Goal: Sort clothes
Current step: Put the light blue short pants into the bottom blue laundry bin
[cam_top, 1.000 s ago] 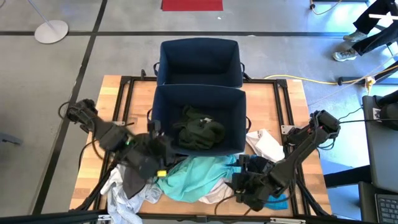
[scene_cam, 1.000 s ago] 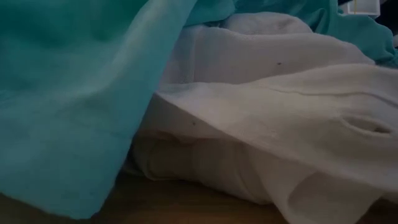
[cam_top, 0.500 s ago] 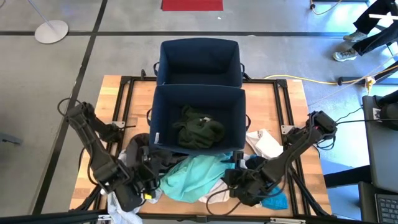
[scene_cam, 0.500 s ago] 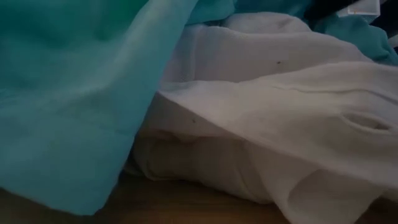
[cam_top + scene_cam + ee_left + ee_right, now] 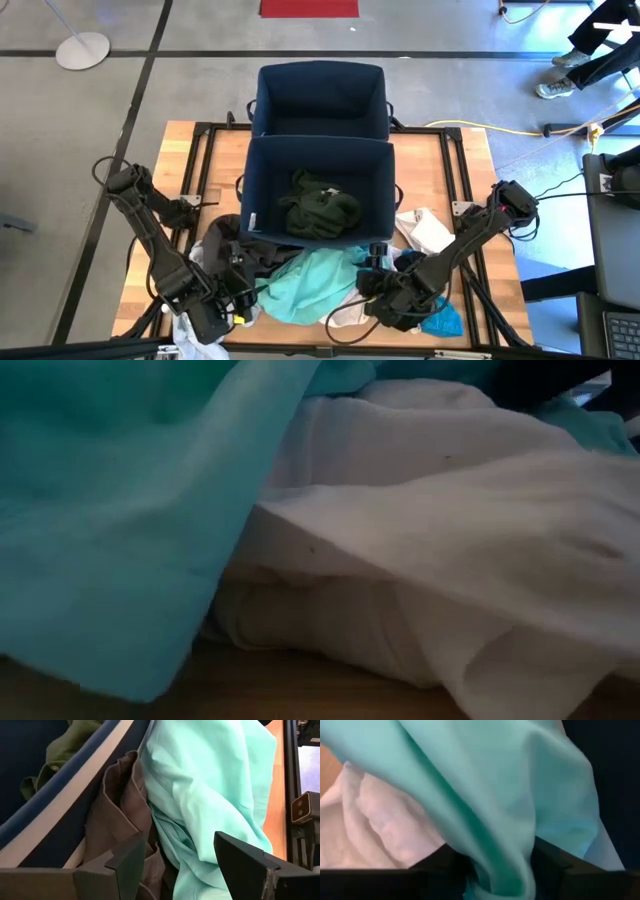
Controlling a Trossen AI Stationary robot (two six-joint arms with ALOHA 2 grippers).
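Note:
A turquoise garment (image 5: 312,283) lies crumpled at the table's near edge, partly over a white garment (image 5: 450,530). My right gripper (image 5: 372,282) has come in at its right side and is shut on a fold of it. On the garment's left side my left gripper (image 5: 180,840) stands open, with turquoise cloth and a dark grey garment (image 5: 120,805) ahead of its fingers. I cannot tell whether it touches them. A dark green garment (image 5: 320,205) lies in the near navy bin (image 5: 262,170). My right gripper pinches a hanging fold of the turquoise garment (image 5: 507,870) between its two fingers, at the garment's right side. The fingers come slanting in from the table's right. The rest of the garment lies slack on the table and on the white cloth.
A second navy bin (image 5: 320,75) stands behind the first at the far edge. Another white garment (image 5: 425,232) lies right of the near bin, a teal-blue one (image 5: 445,322) at the near right, pale cloth (image 5: 195,325) at the near left. A black frame rims the wooden table (image 5: 470,150).
My left gripper has swung from beside the near bin toward the table's near edge and now rests left of the turquoise garment. My right gripper has edged toward the table's left into the turquoise cloth, and the white cloth beneath has shifted a little.

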